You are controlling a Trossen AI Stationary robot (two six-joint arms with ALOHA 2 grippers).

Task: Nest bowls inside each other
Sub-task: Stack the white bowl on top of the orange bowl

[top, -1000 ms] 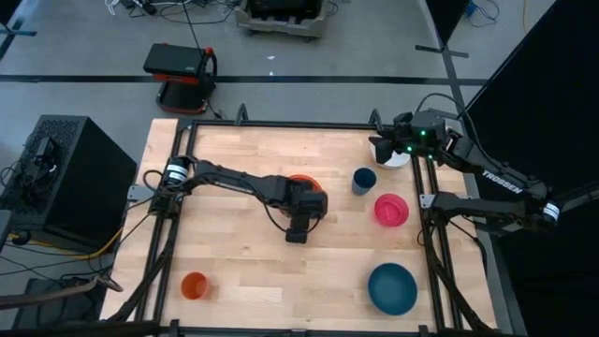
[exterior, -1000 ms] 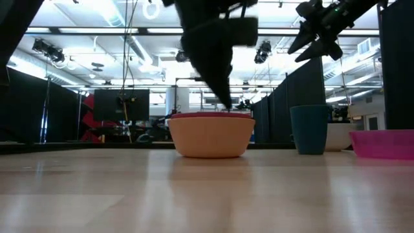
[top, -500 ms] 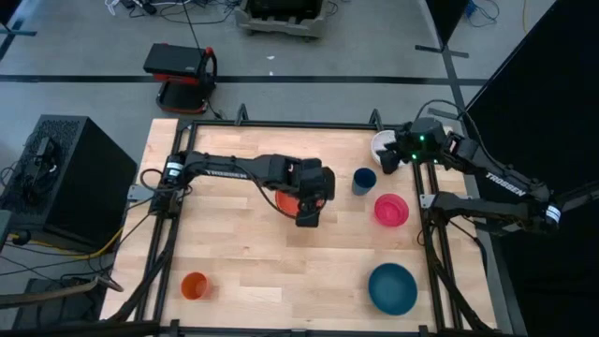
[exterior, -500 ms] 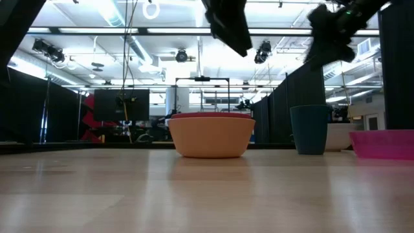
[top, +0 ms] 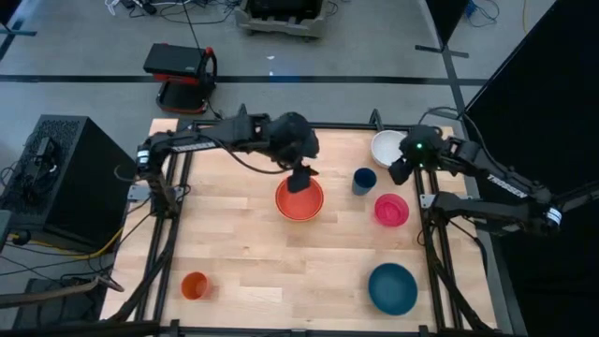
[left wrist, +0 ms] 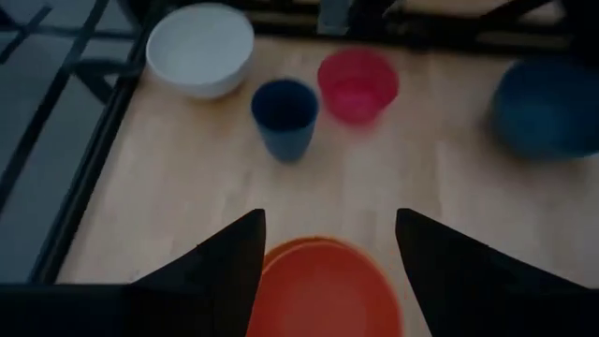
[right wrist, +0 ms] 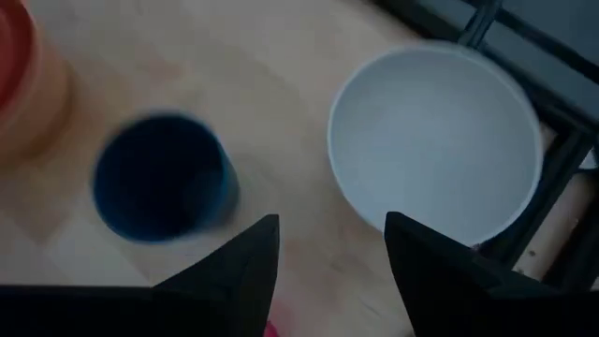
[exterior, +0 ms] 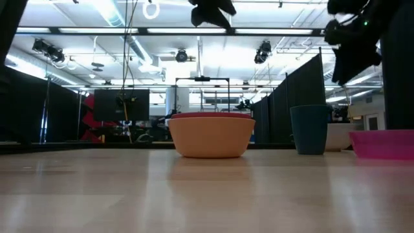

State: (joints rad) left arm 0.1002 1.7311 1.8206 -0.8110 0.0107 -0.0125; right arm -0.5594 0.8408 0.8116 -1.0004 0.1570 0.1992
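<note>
A red-orange bowl [top: 299,198] sits nested in a yellow-orange bowl [exterior: 211,139] at mid-table; only its red rim [exterior: 211,116] shows in the low view. My left gripper [top: 301,178] hangs open, high above the stack's far side, touching nothing; the red-orange bowl [left wrist: 323,290] shows below between its fingers. My right gripper [top: 400,172] is open in the air between the white bowl [right wrist: 435,140] and the dark-blue cup [right wrist: 164,178]. A magenta-pink bowl [top: 391,210] and a teal bowl [top: 392,288] stand on the right side of the table.
A small orange cup [top: 195,285] stands near the front left corner. The dark-blue cup [top: 364,180] stands between the stack and the white bowl [top: 388,147]. Black frame rails [top: 178,234] run along the table's sides.
My left gripper has risen from the red-orange bowl's rim and drawn back toward the table's far edge; the nested bowls have stayed in place. My right gripper has tipped downward and sunk a little beside the white bowl.
</note>
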